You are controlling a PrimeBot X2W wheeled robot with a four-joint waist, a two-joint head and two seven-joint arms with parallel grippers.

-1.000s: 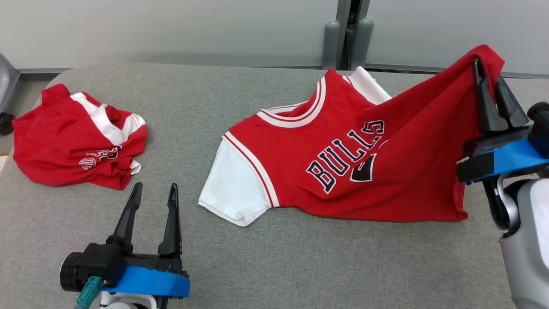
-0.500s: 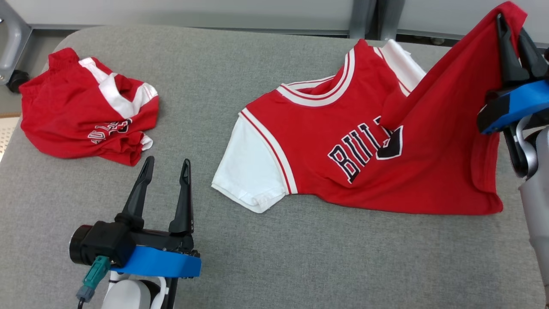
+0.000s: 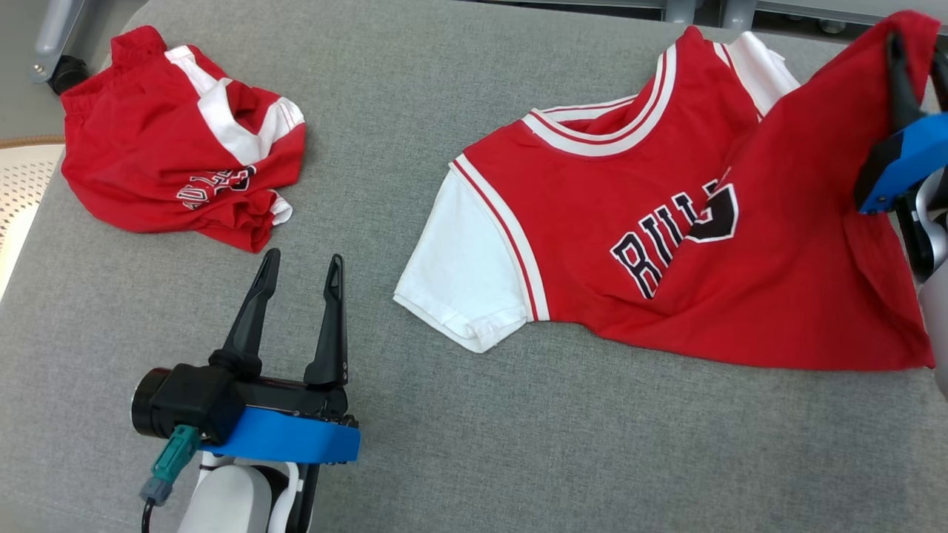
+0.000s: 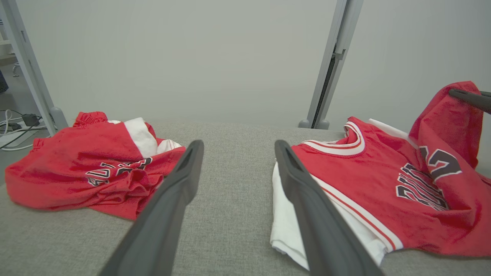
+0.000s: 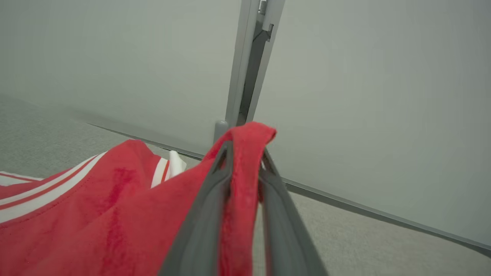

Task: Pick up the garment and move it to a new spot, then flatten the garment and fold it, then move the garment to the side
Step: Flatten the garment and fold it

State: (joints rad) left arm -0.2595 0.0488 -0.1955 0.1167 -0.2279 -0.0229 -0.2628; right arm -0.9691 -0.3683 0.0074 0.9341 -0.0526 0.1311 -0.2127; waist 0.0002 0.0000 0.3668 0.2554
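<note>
The red Bulls jersey lies on the grey bench to the robot's right of centre. Its collar points to the far side, one white sleeve reaches toward the middle, and its length slants off toward the right edge. That right end is not flat: the right claw holds it up off the bench, fingers close together and pinching a fold of red cloth that drapes over their tips. The right arm is therefore the one at the cloth, and flattening likely turns on drawing this raised end outward and down, away from the collar. The left claw hovers over bare bench, spread wide and empty. The sleeve is just to its right, and crumpled red shorts lie to its left.
</note>
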